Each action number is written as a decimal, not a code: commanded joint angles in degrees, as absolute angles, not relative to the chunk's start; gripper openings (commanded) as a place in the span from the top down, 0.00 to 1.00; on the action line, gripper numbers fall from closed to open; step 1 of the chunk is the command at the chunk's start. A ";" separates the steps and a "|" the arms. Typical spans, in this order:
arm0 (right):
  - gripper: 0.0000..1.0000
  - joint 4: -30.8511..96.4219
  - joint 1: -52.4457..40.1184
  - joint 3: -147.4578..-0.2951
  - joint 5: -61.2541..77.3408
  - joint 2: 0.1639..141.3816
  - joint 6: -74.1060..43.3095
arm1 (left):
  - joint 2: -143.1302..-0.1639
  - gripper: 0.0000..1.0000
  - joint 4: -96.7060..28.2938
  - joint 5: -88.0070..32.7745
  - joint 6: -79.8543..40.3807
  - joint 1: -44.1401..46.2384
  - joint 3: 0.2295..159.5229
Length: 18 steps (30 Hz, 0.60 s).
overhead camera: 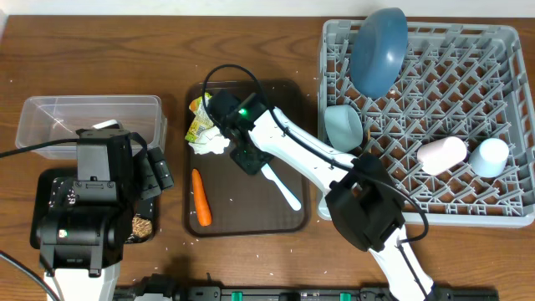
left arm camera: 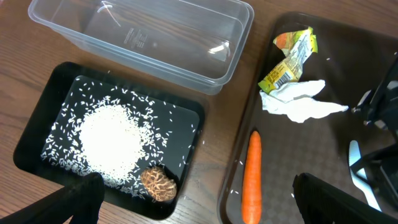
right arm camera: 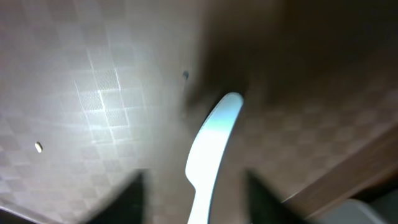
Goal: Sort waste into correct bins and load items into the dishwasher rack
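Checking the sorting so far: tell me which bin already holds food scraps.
The shallow black tray: white rice and a brown crumb clump lie in it. The clear box beside it shows no food.

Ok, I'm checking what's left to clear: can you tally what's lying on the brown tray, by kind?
Wrapper: 1
Tissue: 1
Carrot: 1
Utensil: 1
Total: 4
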State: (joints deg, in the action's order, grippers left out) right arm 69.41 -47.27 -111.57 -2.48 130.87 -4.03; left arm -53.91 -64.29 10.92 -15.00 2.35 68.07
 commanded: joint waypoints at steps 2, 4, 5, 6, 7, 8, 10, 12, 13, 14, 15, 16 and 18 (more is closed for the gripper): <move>0.42 69.12 -45.06 -110.65 3.99 130.87 -6.83 | -53.91 0.02 -64.45 11.86 -15.27 2.26 68.86; 0.43 68.49 -43.40 -110.43 5.72 130.87 -7.40 | -53.91 0.02 -64.45 11.86 -15.27 2.26 68.86; 0.47 68.36 -42.44 -110.39 6.50 130.87 -7.75 | -53.91 0.02 -64.45 11.88 -15.27 2.26 68.86; 0.51 68.29 -41.39 -110.24 7.88 130.96 -7.68 | -53.91 0.02 -64.45 11.86 -15.27 2.26 68.86; 0.55 68.10 -40.36 -109.97 9.93 130.98 -7.60 | -53.91 0.02 -64.45 11.88 -15.27 2.26 68.86; 0.60 67.88 -39.42 -109.69 12.32 131.11 -7.14 | -53.91 0.02 -64.45 11.88 -15.27 2.26 68.86; 0.61 67.24 -37.87 -108.97 16.75 131.37 -6.11 | -53.91 0.02 -64.45 11.86 -15.27 2.26 68.86; 0.64 65.76 -36.45 -107.31 19.84 131.44 -6.07 | -53.91 0.02 -64.45 11.86 -15.27 2.26 68.86; 0.66 65.06 -35.99 -106.50 21.45 131.44 -5.43 | -53.91 0.02 -64.45 11.88 -15.27 2.26 68.86; 0.67 64.49 -35.70 -105.80 23.22 131.44 -4.36 | -53.91 0.02 -64.45 11.86 -15.27 2.26 68.86; 0.67 64.01 -35.57 -105.16 24.62 131.44 -3.44 | -53.91 0.02 -64.45 11.86 -15.27 2.26 68.86; 0.67 63.57 -35.59 -104.55 24.60 131.44 -3.05 | -53.91 0.02 -64.45 11.88 -15.27 2.26 68.86; 0.67 62.78 -36.21 -103.57 23.86 131.44 -2.66 | -53.91 0.02 -64.45 11.88 -15.27 2.26 68.86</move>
State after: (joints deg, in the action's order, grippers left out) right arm 63.40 -35.03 -104.77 19.55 130.87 -4.89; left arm -53.91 -64.27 10.94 -15.00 2.35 68.07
